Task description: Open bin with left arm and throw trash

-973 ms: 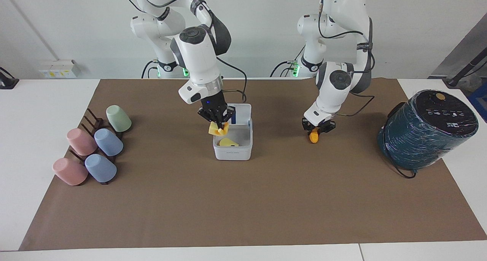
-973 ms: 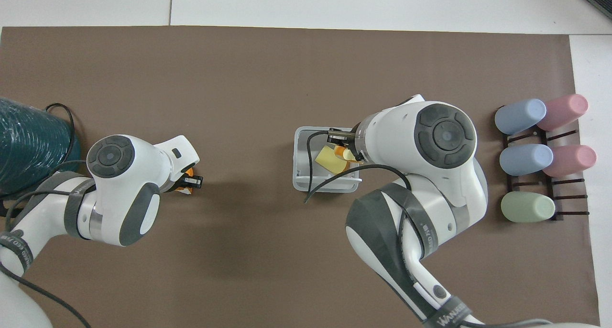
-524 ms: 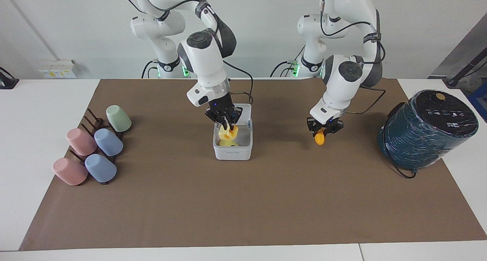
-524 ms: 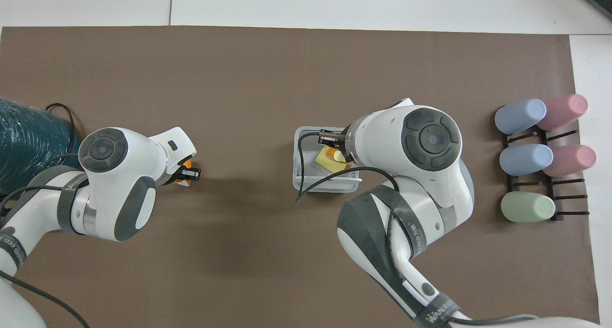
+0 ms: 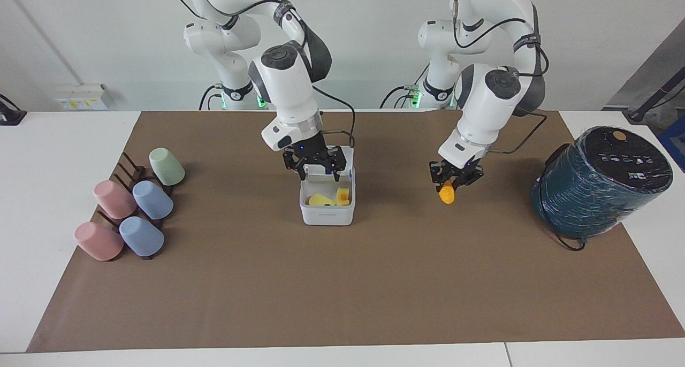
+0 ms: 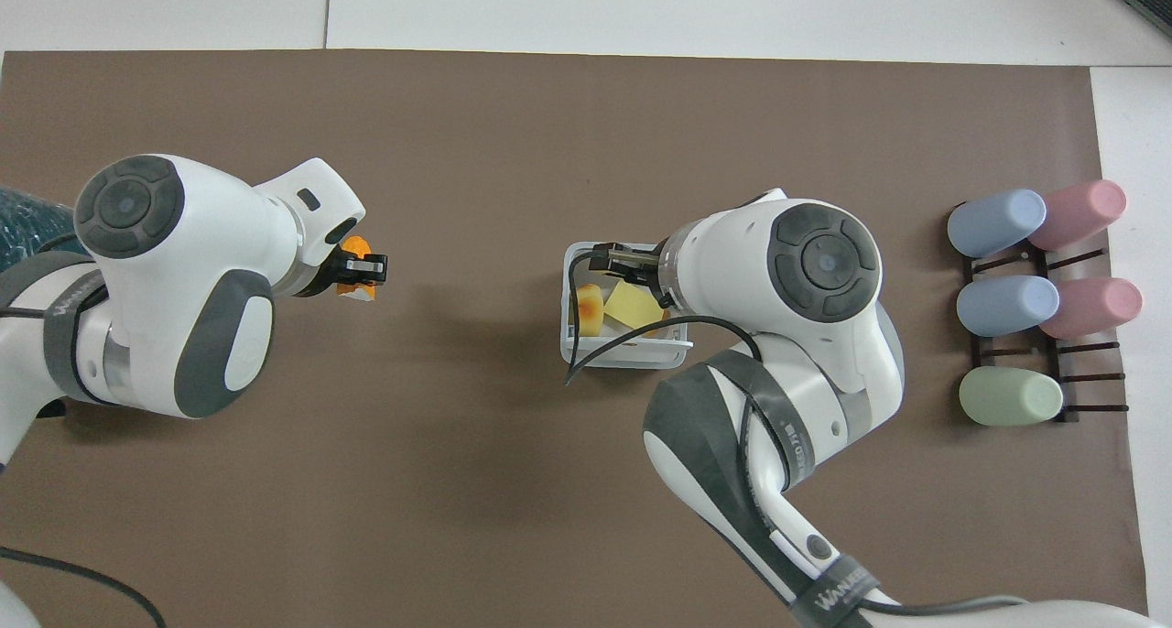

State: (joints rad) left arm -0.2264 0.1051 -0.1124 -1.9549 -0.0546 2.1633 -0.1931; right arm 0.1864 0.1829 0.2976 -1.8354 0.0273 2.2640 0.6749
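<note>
The bin [image 5: 327,209] is a small white square box with rounded corners, standing open near the middle of the brown mat [image 5: 342,281] that covers the surface [image 5: 53,158]. Its lid is tipped up at the edge nearer the robots, with a blue strip showing by the hinge. Inside lie two bits of trash: a pale yellow piece [image 5: 320,199] and a yellow piece with an orange spot [image 5: 342,195], side by side on the bin floor.

The right pincer [image 5: 316,168] hangs just over the bin's open mouth with its fingers spread wide and nothing between them. The left pincer [image 5: 449,181] is up over bare mat toward the left arm's end of the surface, clamped narrowly on a small orange piece [image 5: 446,194] that hangs below its tips.

A dark teal wrapped cylinder [image 5: 599,182] sits at that same end. At the right arm's end, five pastel cups [image 5: 134,204] rest on a dark rack [image 5: 128,169], seemingly tipped on their sides.
</note>
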